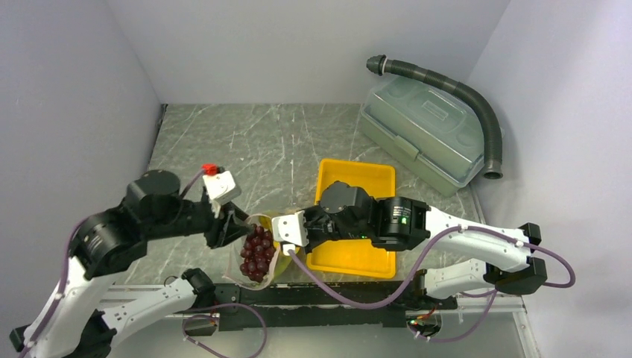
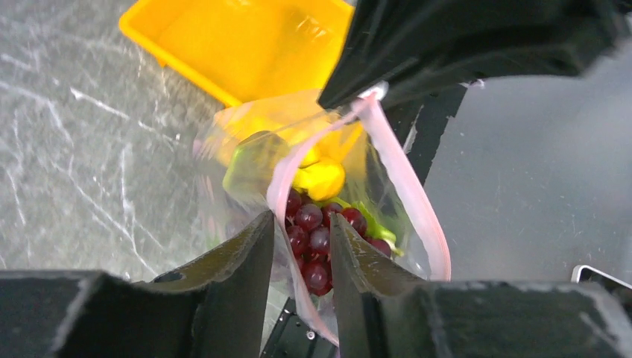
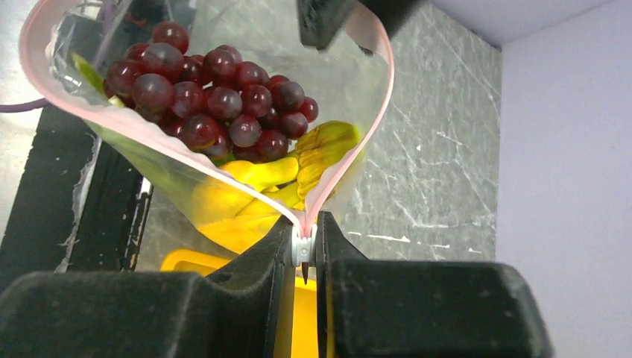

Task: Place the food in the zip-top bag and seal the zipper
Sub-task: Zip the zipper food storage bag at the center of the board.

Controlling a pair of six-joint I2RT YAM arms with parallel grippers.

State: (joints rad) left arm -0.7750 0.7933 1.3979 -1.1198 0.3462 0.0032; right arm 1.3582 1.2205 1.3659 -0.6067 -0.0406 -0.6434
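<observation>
The zip-top bag (image 1: 257, 257) hangs between my two grippers, its mouth spread open. Inside it lie dark red grapes (image 3: 216, 97), yellow bananas (image 3: 257, 179) and a green stalk (image 2: 373, 224). My right gripper (image 3: 303, 239) is shut on the white slider at one end of the pink zipper (image 3: 358, 142); it also shows in the top view (image 1: 282, 230). My left gripper (image 2: 302, 231) straddles one lip of the zipper (image 2: 279, 194), one finger inside the mouth and one outside, with a gap between the jaws. It shows in the top view (image 1: 235, 225) at the bag's left.
The yellow tray (image 1: 356, 179) lies to the right of the bag, under my right arm. A grey-green lidded box (image 1: 425, 134) and a dark ribbed hose (image 1: 477, 97) are at the back right. The arms' black base rail (image 1: 313, 294) runs just below the bag.
</observation>
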